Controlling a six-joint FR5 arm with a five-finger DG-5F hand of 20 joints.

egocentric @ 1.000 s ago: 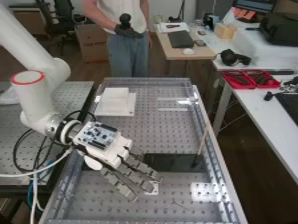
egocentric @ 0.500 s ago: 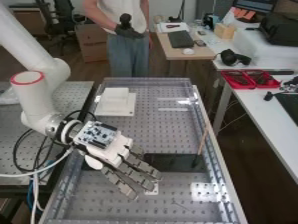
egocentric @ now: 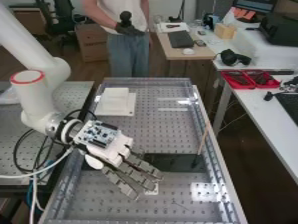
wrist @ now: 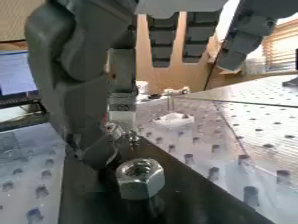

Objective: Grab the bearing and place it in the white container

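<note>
Can see only part of the dark block (egocentric: 176, 163), below the high view's centre, with the hand (egocentric: 135, 177) over its left end. In the wrist view, lies on that block as a metal nut (wrist: 140, 179), pointing its hole upward; cannot tell a long axis. Looks silvery, shiny, six-sided, threaded inside. Hangs released just beside it, with fingers nearly straight.

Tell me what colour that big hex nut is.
The nut is shiny silver, seen best in the wrist view.
</note>
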